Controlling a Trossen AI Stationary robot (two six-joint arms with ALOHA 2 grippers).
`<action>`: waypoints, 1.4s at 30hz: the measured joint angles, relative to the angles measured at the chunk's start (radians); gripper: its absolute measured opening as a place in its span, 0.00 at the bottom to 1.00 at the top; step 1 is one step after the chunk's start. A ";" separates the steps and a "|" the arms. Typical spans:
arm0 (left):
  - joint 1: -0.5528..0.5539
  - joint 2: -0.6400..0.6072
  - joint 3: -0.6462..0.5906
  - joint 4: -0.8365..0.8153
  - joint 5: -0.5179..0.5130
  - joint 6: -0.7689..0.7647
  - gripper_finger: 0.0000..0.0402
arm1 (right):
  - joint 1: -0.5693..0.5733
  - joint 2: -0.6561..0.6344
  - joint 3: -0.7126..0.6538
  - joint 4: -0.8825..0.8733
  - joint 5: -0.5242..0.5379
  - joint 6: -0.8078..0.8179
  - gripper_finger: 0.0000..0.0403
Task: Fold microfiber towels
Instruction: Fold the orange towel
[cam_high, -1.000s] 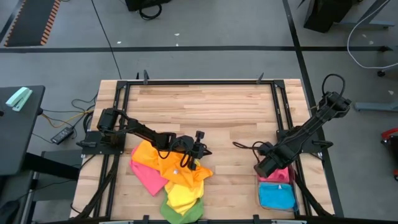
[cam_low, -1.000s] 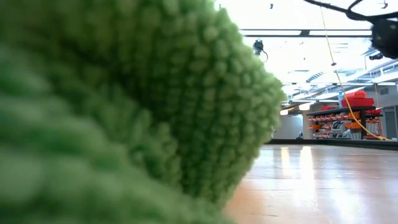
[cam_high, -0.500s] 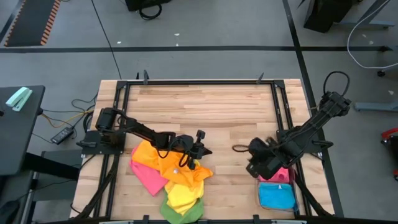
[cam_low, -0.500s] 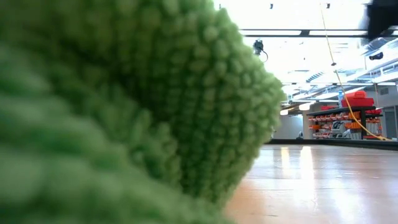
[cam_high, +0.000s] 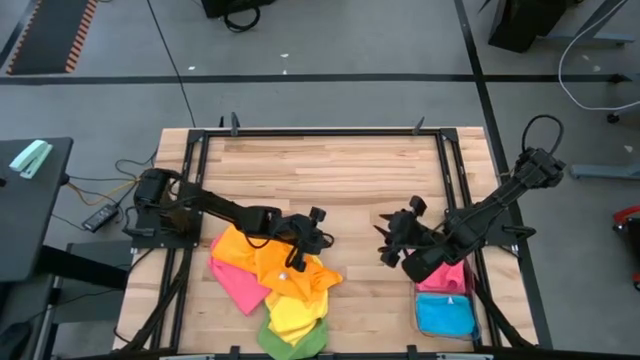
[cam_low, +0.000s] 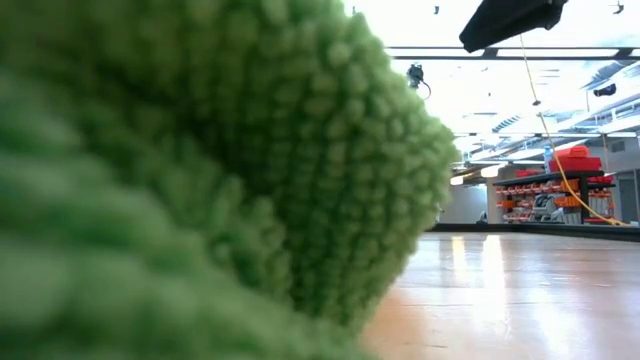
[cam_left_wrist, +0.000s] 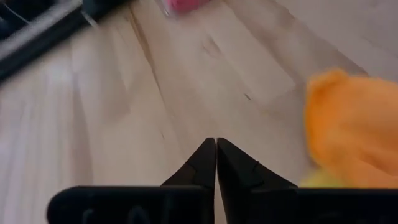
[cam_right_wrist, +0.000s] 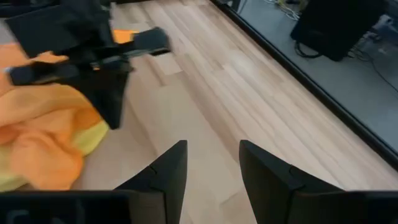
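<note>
Microfiber towels (cam_high: 275, 285) heaped in a loose pile at the near left of the table (cam_high: 330, 170): orange uppermost, pink poking out to the left, yellow below, green at the near edge. Left gripper (cam_high: 316, 237) poised at the pile's far right edge, fingers pressed together to a single point in the left wrist view (cam_left_wrist: 216, 163), gripping nothing, with only bare wood under the tips and a soft orange fold (cam_left_wrist: 351, 134) just beside them. Right gripper (cam_high: 392, 236) held over bare wood near the middle of the table, well apart from the pile, jaws spread partway with a clear gap between the two dark fingers (cam_right_wrist: 168, 174), empty. Further towels, one pink (cam_high: 447, 279) and one blue (cam_high: 445, 316), folded flat and lodged in a clear rectangular bin (cam_high: 421, 325) at the near right, partly under the right arm. Green towel (cam_low: 200, 180) pushed right up against the low camera, filling most of that view with a coarse, nubbly, looped pile. Table topped with pale butcher-block planks, smooth and faintly glossy, framed by black metal rails (cam_high: 320, 131). Grey floor all round, crossed by dark tape lines, with cables (cam_high: 110, 185) trailing at the left and a dark side stand (cam_high: 30, 200) carrying a small mint-green object (cam_high: 30, 158). Beyond the table in the low view, bright ceiling lights and red storage racks (cam_low: 555, 185) far back.
</note>
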 joint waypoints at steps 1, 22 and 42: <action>0.000 -0.010 0.007 -0.054 0.003 -0.015 0.04 | -0.006 0.001 -0.004 0.011 0.001 0.000 0.38; -0.078 -0.078 0.154 -0.492 0.039 -0.250 0.06 | -0.141 0.004 -0.269 0.439 -0.165 -0.209 0.38; -0.172 -0.078 0.179 -0.622 0.095 -0.511 0.16 | -0.156 0.004 -0.276 0.703 -0.424 -0.560 0.38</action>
